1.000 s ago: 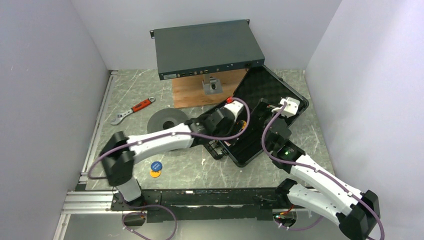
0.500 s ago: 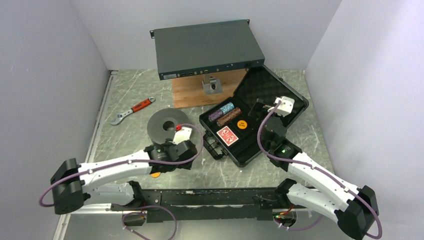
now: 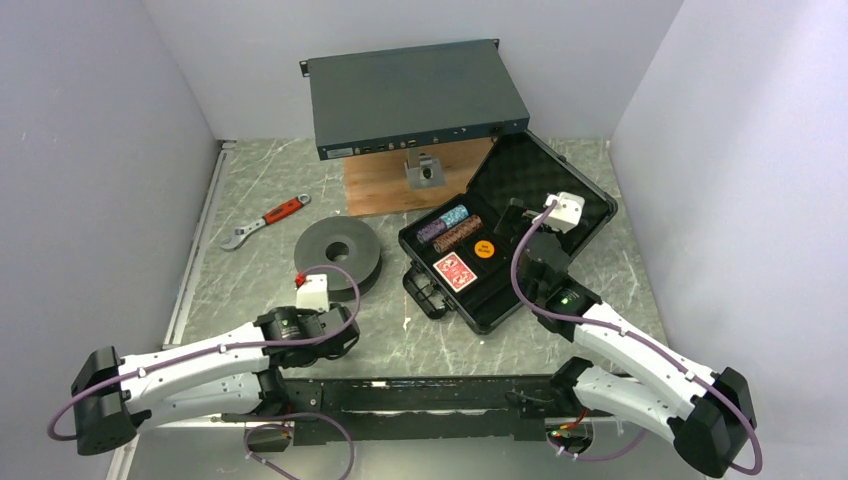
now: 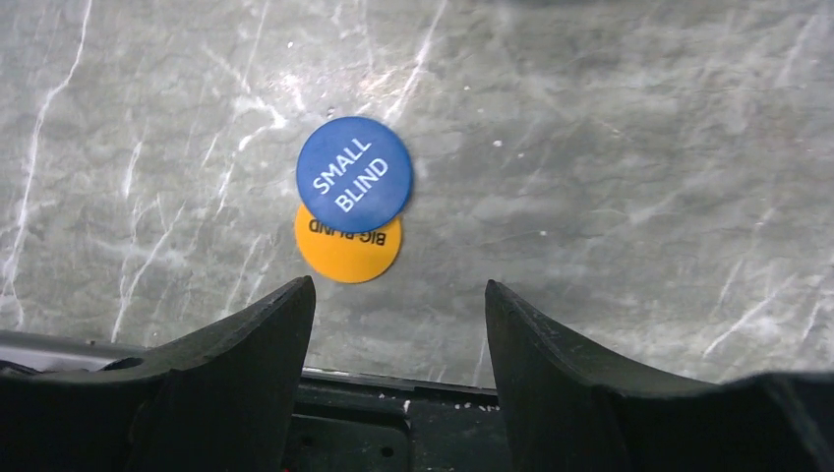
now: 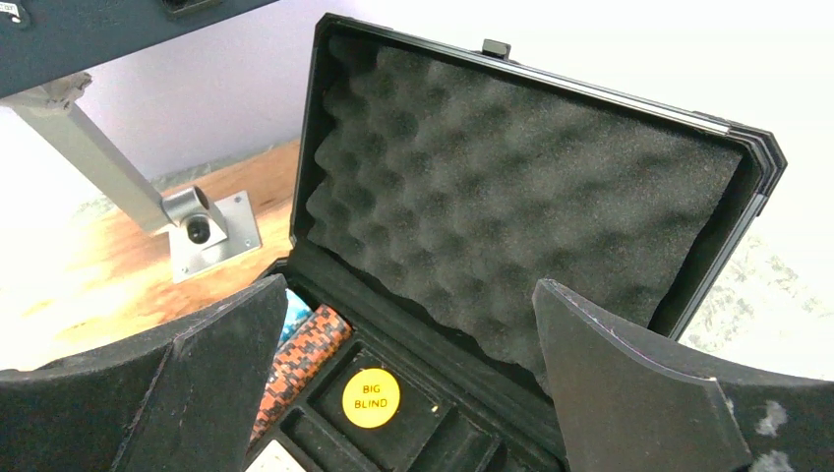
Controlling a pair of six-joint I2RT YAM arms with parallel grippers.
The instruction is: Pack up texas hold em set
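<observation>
Left gripper point(image 4: 395, 297), jaws apart, hovered over a blue round disc point(image 4: 354, 175) overlapping a yellow disc point(image 4: 347, 256); right gripper point(image 5: 408, 290), spread, faced the black foam-lined case point(image 5: 511, 187).

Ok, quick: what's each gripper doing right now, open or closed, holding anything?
Left gripper: jaws open, empty, near the blue disc and yellow disc.
Right gripper: jaws open, empty, facing the open case.

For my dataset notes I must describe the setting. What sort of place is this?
Probably a laboratory robot test cell: plain pale walls box in a marbled table, the left arm and right arm are mounted at its near edge, and unrelated props, a wrench and a spool, lie about.
</observation>
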